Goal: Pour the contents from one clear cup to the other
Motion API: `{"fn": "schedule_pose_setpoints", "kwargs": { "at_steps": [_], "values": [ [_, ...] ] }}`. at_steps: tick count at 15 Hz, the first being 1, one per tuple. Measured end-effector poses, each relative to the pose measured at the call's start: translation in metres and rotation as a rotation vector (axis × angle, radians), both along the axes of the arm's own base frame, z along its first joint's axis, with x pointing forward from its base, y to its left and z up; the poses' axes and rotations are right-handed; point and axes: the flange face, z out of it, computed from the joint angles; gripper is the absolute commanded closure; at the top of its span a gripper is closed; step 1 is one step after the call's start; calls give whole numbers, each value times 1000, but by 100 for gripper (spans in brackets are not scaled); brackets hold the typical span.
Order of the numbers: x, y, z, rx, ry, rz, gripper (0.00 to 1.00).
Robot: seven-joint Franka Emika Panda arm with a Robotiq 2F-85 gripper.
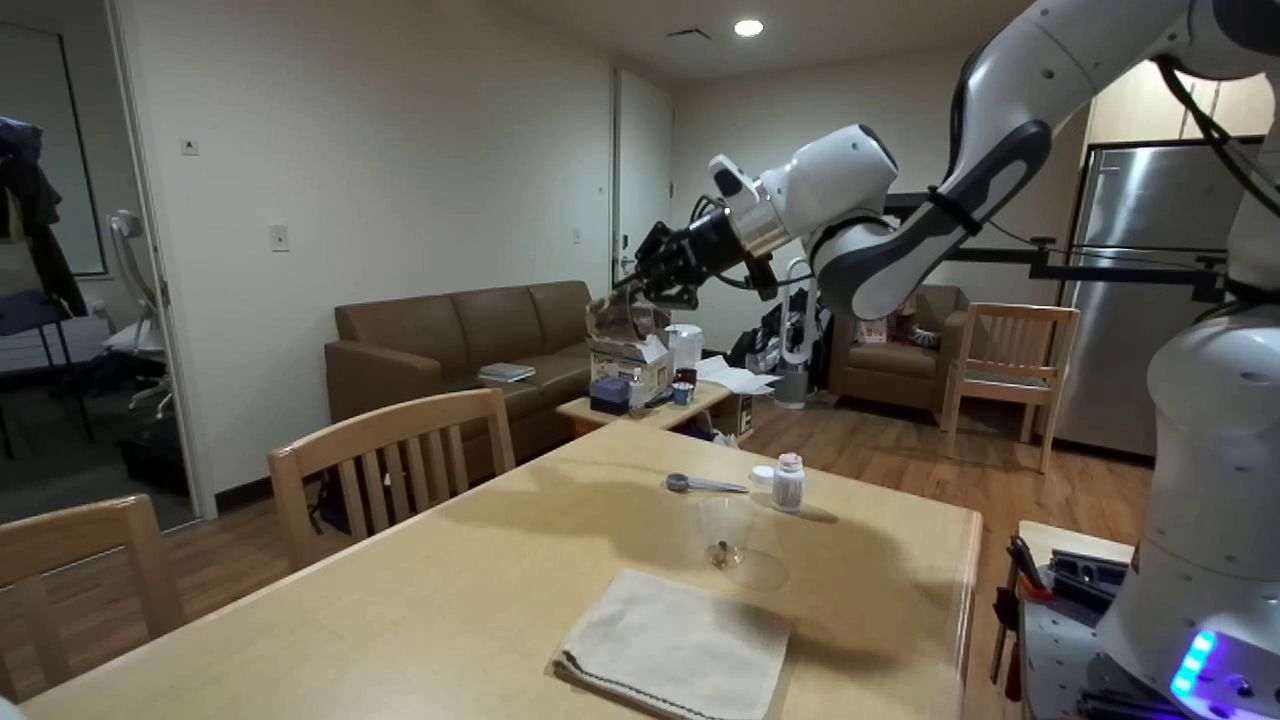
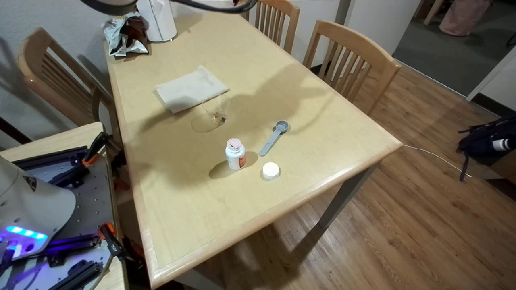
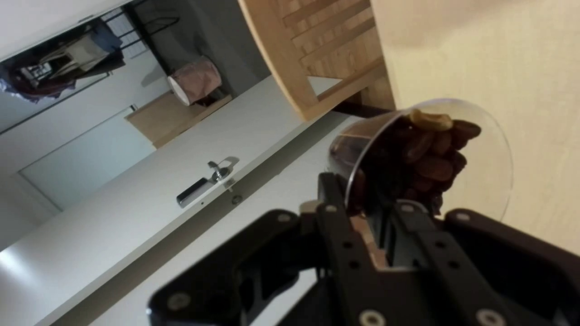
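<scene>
My gripper (image 1: 655,285) is high above the table in an exterior view, and it also shows in the wrist view (image 3: 358,194). It is shut on a clear cup (image 3: 358,140), which is tilted and holds brown nuts or dried fruit (image 3: 430,158). The held cup also shows faintly in an exterior view (image 1: 625,316). The second clear cup (image 1: 725,525) stands upright on the table with a few small brown pieces at its bottom. It also shows in an exterior view (image 2: 217,108). The gripper is well above and apart from this cup. The gripper is outside that exterior view.
A folded cloth (image 1: 680,640) lies beside the standing cup. A white bottle (image 2: 235,155), its white lid (image 2: 271,170) and a grey scoop (image 2: 275,138) are near the table's end. A paper roll (image 2: 158,20) and foil bag (image 2: 127,34) stand at the far end. Chairs (image 1: 395,450) line the table.
</scene>
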Motion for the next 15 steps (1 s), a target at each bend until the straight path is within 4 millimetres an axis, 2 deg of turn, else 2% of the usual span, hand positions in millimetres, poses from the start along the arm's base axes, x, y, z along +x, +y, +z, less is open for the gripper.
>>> {"fn": "schedule_pose_setpoints", "kwargs": {
  "at_steps": [2,4,15],
  "values": [
    [11,9,31,9,-66,13,95],
    [18,10,49,17,-106,11,95],
    [23,-14,76,11,-161,-41,95]
  ]
}}
